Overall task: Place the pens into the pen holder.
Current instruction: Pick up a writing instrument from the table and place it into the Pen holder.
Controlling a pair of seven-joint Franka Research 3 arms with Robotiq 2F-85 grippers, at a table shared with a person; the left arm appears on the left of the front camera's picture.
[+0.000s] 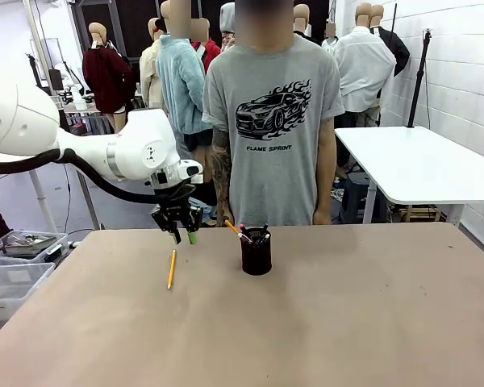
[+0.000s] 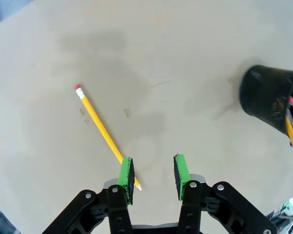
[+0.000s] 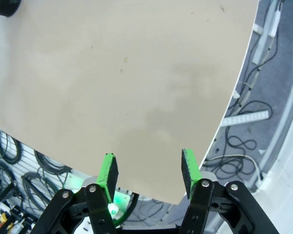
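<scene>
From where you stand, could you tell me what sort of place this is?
Probably a robotics lab: a white robot arm over a plain table, with loose cables on the floor.

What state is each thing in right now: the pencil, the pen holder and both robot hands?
Pen holder, upright on the table, pens standing in it.
Pencil, lying flat on the table, outside the pen holder.
Left hand, open, empty, above the table beside the pencil's sharpened tip.
Right hand, open, empty, above the table's edge.
</scene>
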